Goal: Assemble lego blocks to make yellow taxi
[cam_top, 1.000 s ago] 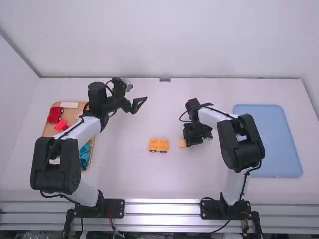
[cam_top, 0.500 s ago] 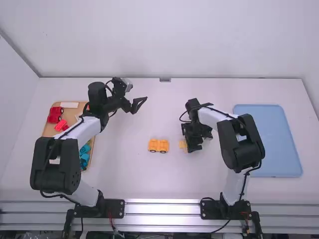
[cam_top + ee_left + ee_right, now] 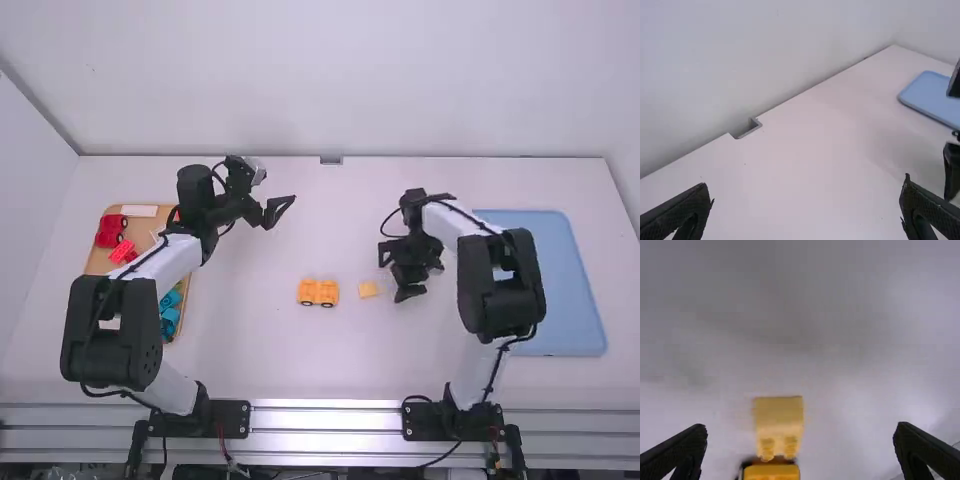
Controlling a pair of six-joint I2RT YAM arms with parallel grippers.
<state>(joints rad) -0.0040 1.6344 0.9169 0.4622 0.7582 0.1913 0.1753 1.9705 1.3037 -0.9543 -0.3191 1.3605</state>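
Left of the right end effector (image 3: 396, 280), pale yellow block (image 3: 369, 289), near, apart

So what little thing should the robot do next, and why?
I think the right claw should probably rise and move away from the small pale yellow block. The claw is open and empty, and the block sits loose on the table, beside the darker yellow wheeled piece but not joined to it.

Plain white back wall (image 3: 330, 80) meets left side wall (image 3: 30, 190) at a corner. White table (image 3: 260, 360) below, grey bracket (image 3: 331, 160) at far edge, metal rails (image 3: 325, 418) along near edge.
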